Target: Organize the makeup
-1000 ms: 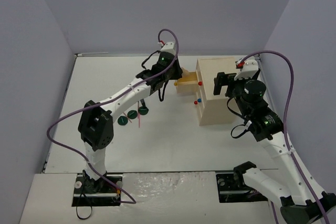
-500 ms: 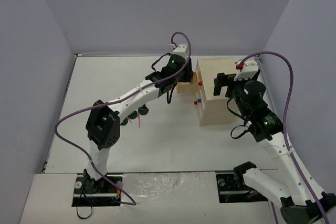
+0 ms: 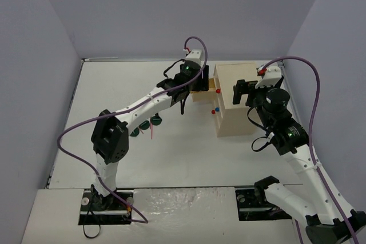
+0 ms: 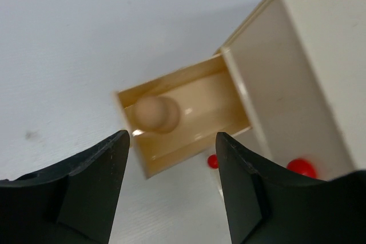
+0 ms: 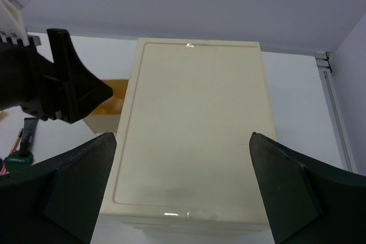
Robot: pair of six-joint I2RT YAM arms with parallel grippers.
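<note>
Two dark fingers [image 4: 91, 192] of the left pincer [image 4: 171, 147] stand apart with nothing between them; it is released and hangs just above the pulled-out drawer [image 4: 194, 104] of the pale wooden box [image 4: 309, 67]. A blurred, tan, rounded shape [image 4: 155, 114] sits at the drawer's front end; it is a loose item lying inside, not a knob. Below the drawer, two red knobs [image 4: 302, 168] show on the front of the box. The right pincer [image 5: 182, 141] is spread wide and grasps nothing, hovering over the flat top of the box with one finger showing at either side of it. The makeup lies outside the box on the white table [image 3: 189, 152]. The round green compacts [image 3: 155, 120] lie close together by the left arm's forearm [image 3: 143, 104], well to the left of the box. A thin pink pencil [image 3: 152, 133] lies just beside them.
</note>
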